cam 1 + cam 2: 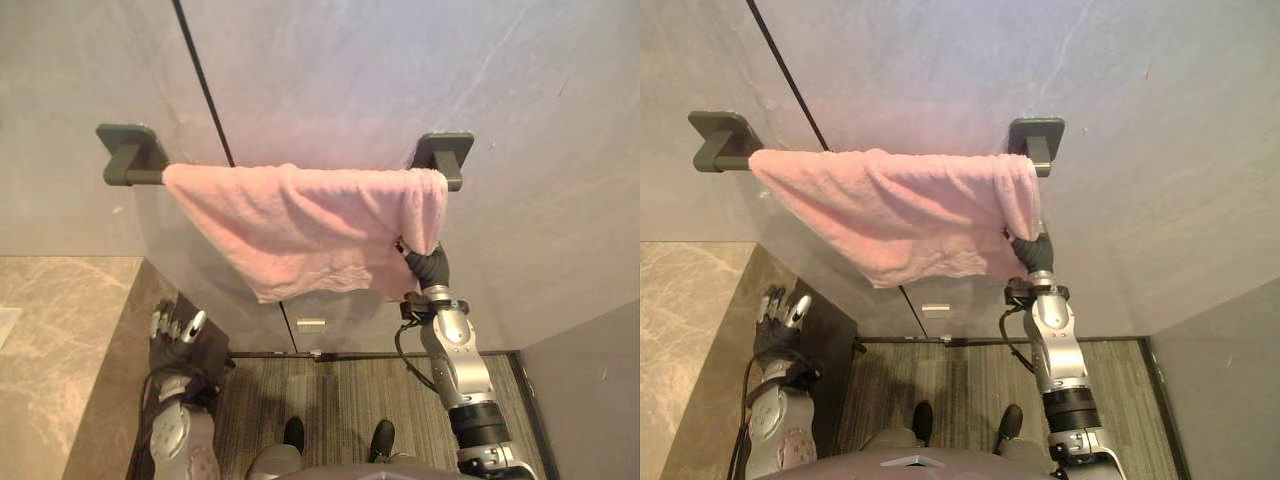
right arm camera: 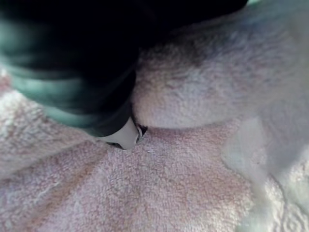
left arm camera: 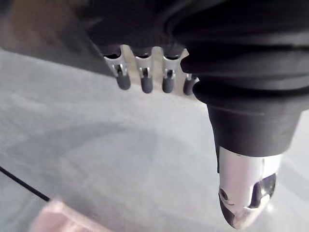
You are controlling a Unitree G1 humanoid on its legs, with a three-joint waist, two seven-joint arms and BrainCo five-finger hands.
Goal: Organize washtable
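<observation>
We take the dark towel bar (image 1: 135, 177) as our landmark; it is fixed to the grey wall (image 1: 350, 70) by 2 dark brackets, 1 at each end. The pink towel (image 1: 300, 225) hangs over this bar. It covers most of the bar's length, from just inside the left bracket to the right bracket, and its lower edge hangs unevenly, lowest below the middle of the bar.

The right hand (image 1: 427, 264) is raised to just below the bar's right end, its dark ribbed cover pushed up into the towel's hanging right edge. In the right wrist view pink terry folds lie close all round the hand, and it is closed on the cloth.

The left hand (image 1: 180, 335) is well below the bar's left end, beside the edge of a marble counter (image 1: 50, 340). It is released and holds nothing; its fingers (image 3: 145, 82) are straight and the thumb (image 3: 246, 193) stands apart, facing the wall.
</observation>
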